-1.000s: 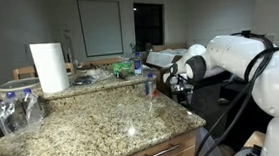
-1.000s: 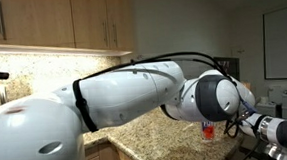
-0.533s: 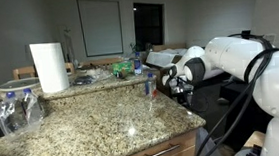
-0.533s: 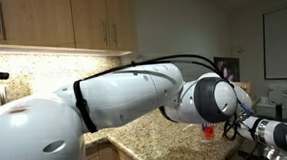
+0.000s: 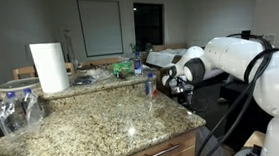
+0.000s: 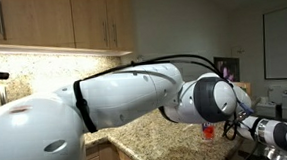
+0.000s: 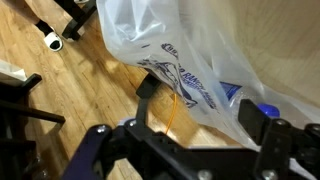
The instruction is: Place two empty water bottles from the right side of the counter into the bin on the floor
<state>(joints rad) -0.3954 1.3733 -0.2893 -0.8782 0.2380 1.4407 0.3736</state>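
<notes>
Arm stayed almost still

Glossy white rounded arm with black joint bands and black cables.

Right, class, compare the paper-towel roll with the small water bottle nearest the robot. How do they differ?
The paper-towel roll is plain white; the water bottle is darker with a blue band. The roll is far taller and wider than the bottle. The bottle stands beside the hand; the roll stands well away from it. Both are upright.
</notes>
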